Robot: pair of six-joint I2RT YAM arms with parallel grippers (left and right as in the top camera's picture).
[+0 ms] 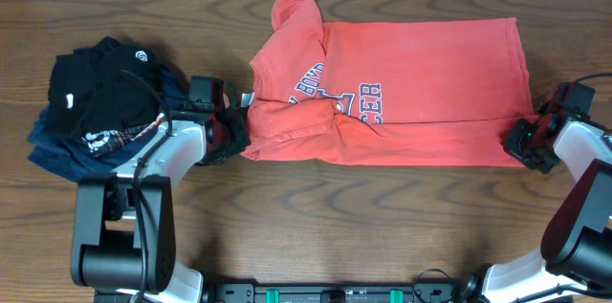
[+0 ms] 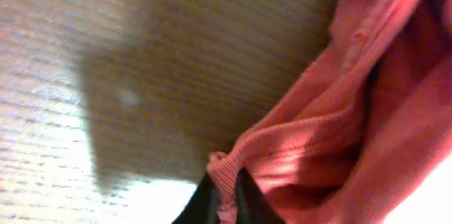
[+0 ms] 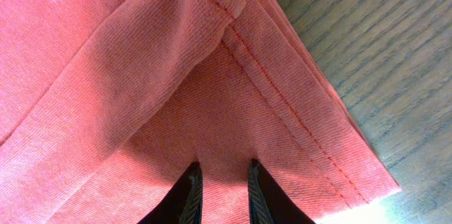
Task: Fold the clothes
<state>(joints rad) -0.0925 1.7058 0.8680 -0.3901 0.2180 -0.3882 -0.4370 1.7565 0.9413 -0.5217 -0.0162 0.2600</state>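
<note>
The shirt (image 1: 402, 93) is lying partly folded on the table (image 1: 382, 236), centre towards 3 o'clock. The left end effector (image 1: 232, 136) is pinching its 8 o'clock edge. The right end effector (image 1: 524, 140) is resting part open on its 4 o'clock corner.

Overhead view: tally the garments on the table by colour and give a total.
coral-red T-shirt: 1
black garment: 1
navy-blue garment: 1
Total: 3
</note>
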